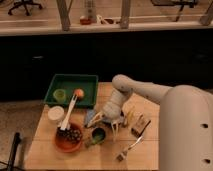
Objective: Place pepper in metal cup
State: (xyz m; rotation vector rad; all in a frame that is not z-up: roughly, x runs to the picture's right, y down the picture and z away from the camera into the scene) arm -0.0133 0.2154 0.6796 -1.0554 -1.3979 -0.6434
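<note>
The pepper (98,134) shows as a small green shape inside the dark rim of the metal cup (103,131). The cup stands upright near the middle of the desk (145,160). A greenish bit also lies against the cup's lower left side, and I cannot tell what it is.

The white robot arm (150,94) comes in from the right and bends down over the desk. It ends in the claw (115,125), which hangs just right of the metal cup, released and gripping nothing.

A green tray (72,84) sits at the far left of the wooden desk, holding a pale green cup (59,95) and an orange-red fruit (78,93) side by side. A terracotta bowl (62,145) stands left of the metal cup with dark round things in it. A white spoon (69,114) leans out of the bowl toward the tray, and a white cup (55,115) stands just beside the bowl, on its far side.

A blue packet (91,118) lies behind the metal cup and a brown packet (141,124) lies right of the claw. Any print on either is too small to read. A fork (129,148) lies near the front edge.
</note>
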